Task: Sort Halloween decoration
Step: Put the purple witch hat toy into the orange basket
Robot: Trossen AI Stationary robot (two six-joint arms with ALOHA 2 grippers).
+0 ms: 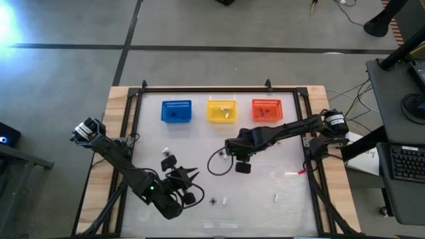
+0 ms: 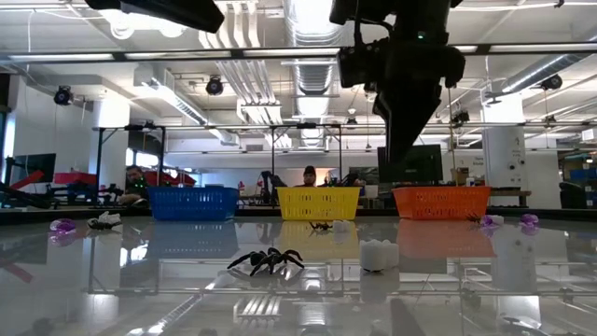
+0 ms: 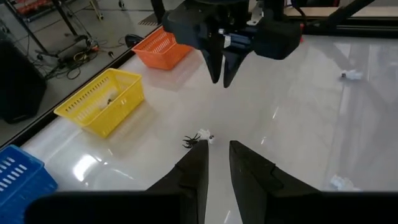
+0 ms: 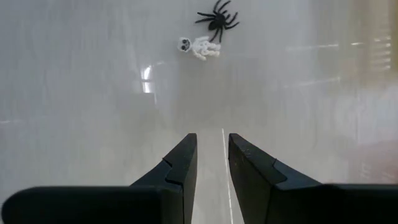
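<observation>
The Halloween decoration lies scattered on the glossy white table. A black spider (image 4: 217,20) and a whitish skeleton piece (image 4: 199,46) lie side by side (image 3: 199,138) on the table's near middle, between my two grippers. My right gripper (image 4: 211,158) hangs above the table's middle, pointing steeply down, fingers narrowly open with nothing between them. My left gripper (image 3: 217,168) hovers at the near left, aimed at the pair, also narrowly open and holding nothing. More whitish pieces (image 1: 275,197) (image 1: 166,151) lie apart.
Blue (image 1: 176,111), yellow (image 1: 221,110) and orange (image 1: 266,110) baskets stand in a row at the far edge. Purple pieces (image 2: 62,226) (image 2: 529,221) and a small spider (image 2: 104,221) lie toward the sides. A black frame (image 1: 199,88) borders the table.
</observation>
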